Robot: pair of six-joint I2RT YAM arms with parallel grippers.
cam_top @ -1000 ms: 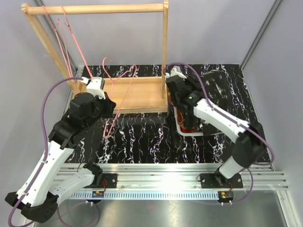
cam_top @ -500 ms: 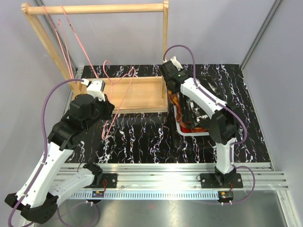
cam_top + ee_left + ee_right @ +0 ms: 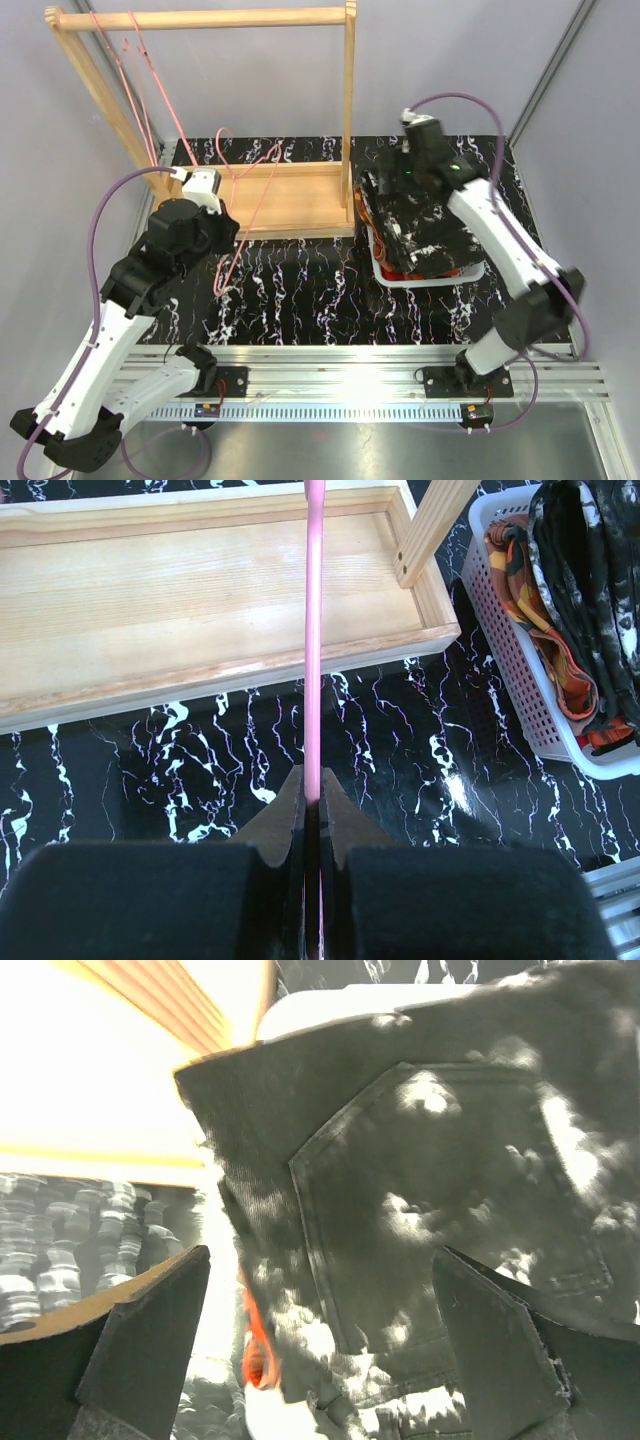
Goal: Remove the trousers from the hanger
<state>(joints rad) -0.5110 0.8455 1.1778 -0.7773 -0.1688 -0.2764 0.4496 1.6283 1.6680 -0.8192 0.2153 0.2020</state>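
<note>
The black trousers with white splashes (image 3: 432, 225) lie spread over the white basket (image 3: 400, 283) right of the rack. Under them an orange-brown patterned pair (image 3: 525, 630) shows at the basket's left side, and a strip of red (image 3: 462, 268) at its near rim. My right gripper (image 3: 398, 185) hovers just above the black trousers (image 3: 420, 1190), open, with nothing between its fingers (image 3: 130, 1330). My left gripper (image 3: 313, 790) is shut on the thin pink hanger (image 3: 314, 630), which slants bare over the wooden tray.
The wooden rack (image 3: 200, 18) stands at the back left, its tray base (image 3: 290, 195) on the black marbled table. Other pink hangers (image 3: 130, 60) dangle from the rail's left end. The rack's right post (image 3: 349, 110) rises close beside the basket.
My right gripper has opened and turned well round, and the black trousers now lie loose over the basket. The left gripper and hanger barely moved.
</note>
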